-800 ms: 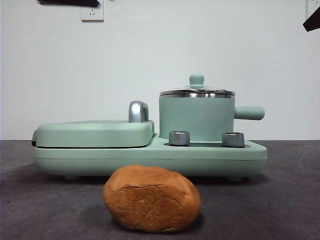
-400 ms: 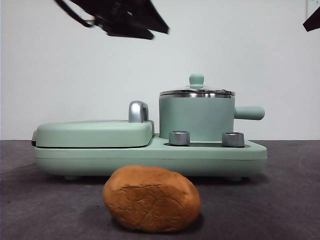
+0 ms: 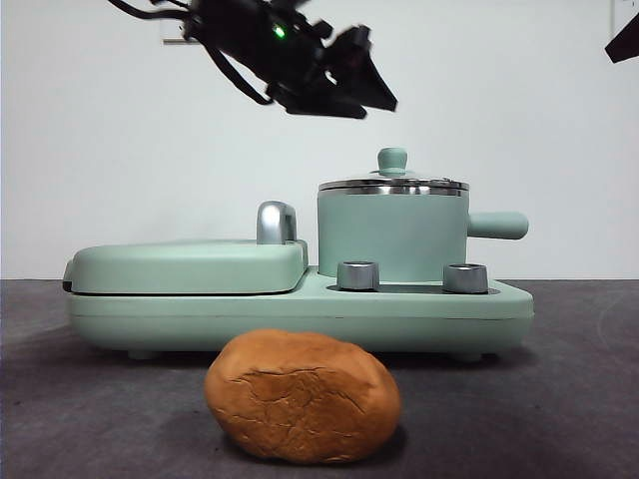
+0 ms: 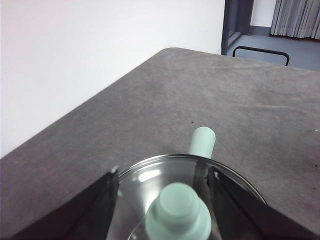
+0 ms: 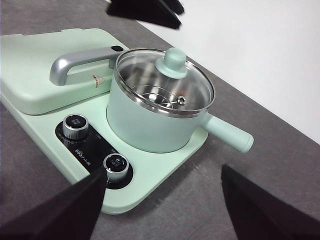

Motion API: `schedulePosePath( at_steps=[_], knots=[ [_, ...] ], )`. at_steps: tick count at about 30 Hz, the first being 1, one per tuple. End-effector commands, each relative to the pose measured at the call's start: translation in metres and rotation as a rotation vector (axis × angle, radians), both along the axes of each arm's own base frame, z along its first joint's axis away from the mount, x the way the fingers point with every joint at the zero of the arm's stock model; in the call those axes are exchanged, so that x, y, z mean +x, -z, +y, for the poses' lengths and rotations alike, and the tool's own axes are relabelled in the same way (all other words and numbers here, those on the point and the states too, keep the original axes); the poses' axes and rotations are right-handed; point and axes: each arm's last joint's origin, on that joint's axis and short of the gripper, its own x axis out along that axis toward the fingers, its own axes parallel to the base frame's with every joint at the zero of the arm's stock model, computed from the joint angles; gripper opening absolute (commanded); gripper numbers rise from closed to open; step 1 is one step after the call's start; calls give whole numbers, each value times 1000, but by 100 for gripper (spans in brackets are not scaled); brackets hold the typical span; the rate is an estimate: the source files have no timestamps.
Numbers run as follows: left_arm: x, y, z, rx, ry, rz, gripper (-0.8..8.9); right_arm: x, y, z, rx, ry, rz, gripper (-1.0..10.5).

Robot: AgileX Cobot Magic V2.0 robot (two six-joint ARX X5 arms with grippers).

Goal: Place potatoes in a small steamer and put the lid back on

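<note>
The potato (image 3: 303,397), orange-brown with cracked skin, lies on the table in front of the cooker. The mint-green small steamer (image 3: 391,238) stands on the cooker's right side with the glass lid (image 3: 392,184) on it. My left gripper (image 3: 371,96) hangs above and a little left of the lid's knob (image 3: 392,159). In the left wrist view, that gripper (image 4: 164,174) is open, its jaws on either side of the knob (image 4: 178,210) and above it. My right gripper (image 5: 164,172) is open and empty, well back from the steamer (image 5: 150,125).
A flat mint-green griddle lid (image 3: 190,264) with a chrome handle (image 3: 277,222) covers the left half of the cooker base (image 3: 300,314). Two steel dials (image 3: 357,275) sit in front of the pot. The pot's stubby handle (image 3: 497,226) points right. The right arm shows as a black tip (image 3: 624,40).
The left arm has come in from the upper left and moved right and down toward the lid. The potato, steamer and lid have not moved.
</note>
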Motion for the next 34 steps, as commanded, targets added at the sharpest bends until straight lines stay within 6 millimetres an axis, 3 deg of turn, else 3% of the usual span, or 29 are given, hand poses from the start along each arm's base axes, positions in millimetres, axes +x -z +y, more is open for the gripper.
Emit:
schedulePosePath(
  at_steps=[1, 15, 25, 34],
  knots=[
    [5, 4, -13, -7, 18, -3, 290, 0, -6, 1, 12, -2, -18, 361],
    [15, 44, -30, 37, 38, 62, 289, 0, -6, 0, 11, 2, -18, 361],
    [16, 47, -31, 41, 37, 67, 273, 0, -6, 0, 11, 1, -17, 362],
    [16, 47, -30, 44, 33, 71, 33, 0, -6, 0, 11, 1, -17, 361]
  ],
)
